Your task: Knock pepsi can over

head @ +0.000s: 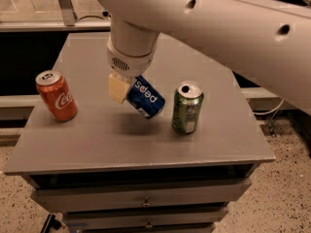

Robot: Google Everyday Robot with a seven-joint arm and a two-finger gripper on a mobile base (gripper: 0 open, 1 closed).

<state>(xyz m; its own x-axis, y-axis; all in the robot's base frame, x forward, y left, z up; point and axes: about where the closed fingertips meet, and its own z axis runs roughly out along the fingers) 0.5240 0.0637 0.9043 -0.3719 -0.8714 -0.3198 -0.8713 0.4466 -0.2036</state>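
Grey desk (97, 149), three cans. Mid-desk, gripper (127, 90) with fingers (118, 88) clamped on tilted pepsi can (145, 97). Coke can (57, 95) near left edge, green can (187, 108) toward right edge.

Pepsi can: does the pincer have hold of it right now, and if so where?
Yes. The pincer sits against the upper left end of the tilted pepsi can, between the Coca-Cola can and green can; it grips the can there.

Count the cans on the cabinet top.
3: Coca-Cola can left, upright; pepsi can centre, tilted at the pincer; green can right, upright.
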